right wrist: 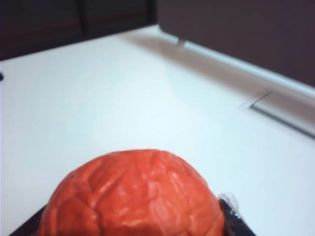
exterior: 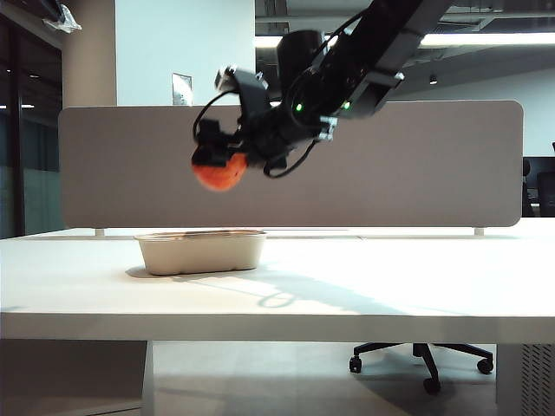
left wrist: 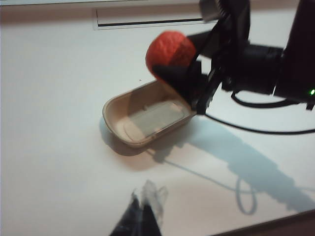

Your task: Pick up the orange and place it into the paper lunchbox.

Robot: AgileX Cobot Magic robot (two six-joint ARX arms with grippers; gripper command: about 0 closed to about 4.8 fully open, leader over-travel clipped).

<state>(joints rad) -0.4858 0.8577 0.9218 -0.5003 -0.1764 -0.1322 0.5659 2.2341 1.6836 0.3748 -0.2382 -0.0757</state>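
We start at the right end effector (exterior: 217,160), which is clenched on the orange (exterior: 219,173) and holds it in the air, above the table (exterior: 347,286). In the right wrist view the orange (right wrist: 133,194) fills the near field, its wrinkled, veined skin pressed between dark finger pads (right wrist: 231,219) at either side. The black right arm slopes down from about two o'clock in the exterior view, reaching across the middle so the fruit hangs over the left part of the scene.

Directly below, toward six o'clock from the orange, the paper lunchbox (exterior: 204,251) sits on the table, a shallow beige tray with a rolled rim and nothing inside it. In the left wrist view the orange (left wrist: 170,51) shows at about one o'clock from the paper lunchbox (left wrist: 147,118), apart from it. We judge the fruit is carried high so it clears the rim before being lowered, and that the placing step is not yet done.

The left end effector (left wrist: 142,216) appears in its own wrist view and at the top-left corner of the exterior view, high above the table and well apart from the tray; its fingertips look pressed together and grasp nothing. We judge it is parked aside, leaving the right arm room.

Behind the table stands a grey divider panel (exterior: 434,165), with an office chair base (exterior: 425,355) visible underneath.
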